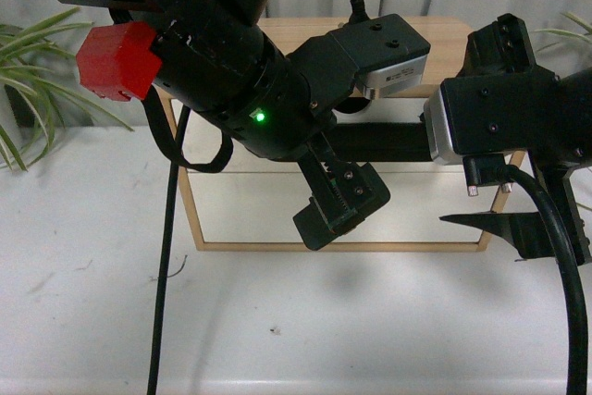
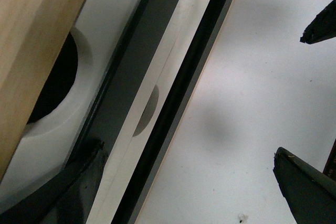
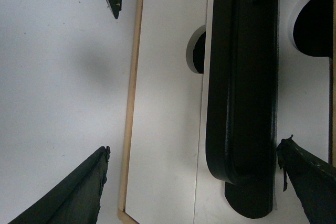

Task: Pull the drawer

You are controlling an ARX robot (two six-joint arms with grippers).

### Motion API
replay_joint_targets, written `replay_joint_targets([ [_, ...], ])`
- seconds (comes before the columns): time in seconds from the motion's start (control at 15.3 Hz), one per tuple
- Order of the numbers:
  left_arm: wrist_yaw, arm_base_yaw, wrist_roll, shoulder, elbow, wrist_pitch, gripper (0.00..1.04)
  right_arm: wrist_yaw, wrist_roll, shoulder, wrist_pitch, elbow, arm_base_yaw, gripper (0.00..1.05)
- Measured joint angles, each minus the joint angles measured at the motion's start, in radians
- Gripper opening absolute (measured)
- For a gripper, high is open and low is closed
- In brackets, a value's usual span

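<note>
While wide open, right gripper (image 3: 193, 146) brackets end of wide black bar handle (image 3: 241, 93);
bar runs left-right on white-fronted wooden drawer (image 3: 302, 98); left gripper (image 2: 187, 149), also wide, alongside.

White-fronted drawer (image 1: 393, 114) with wide black bar handle (image 3: 241, 93) and half-round top notch (image 3: 315, 22), in upper slot of wooden cabinet (image 1: 444, 30)

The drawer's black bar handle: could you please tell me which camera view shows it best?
The right wrist view: the handle fills it lengthwise, rounded end included. The left wrist view shows a slanting dark stretch; the front view only a short piece between the arms.
</note>
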Motion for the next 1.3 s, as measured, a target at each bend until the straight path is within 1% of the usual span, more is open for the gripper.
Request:
replay_joint_targets([
  [0.46, 0.007, -0.002, 0.0, 0.016, 0.003, 0.001, 0.98, -0.001, 0.045, 0.045, 0.034, 0.004, 0.025, 0.98],
  [1.3, 0.023, -0.031, -0.005, 0.051, -0.015, 0.047, 0.98, -0.002, 0.048, 0.094, 0.084, -0.028, 0.038, 0.98],
])
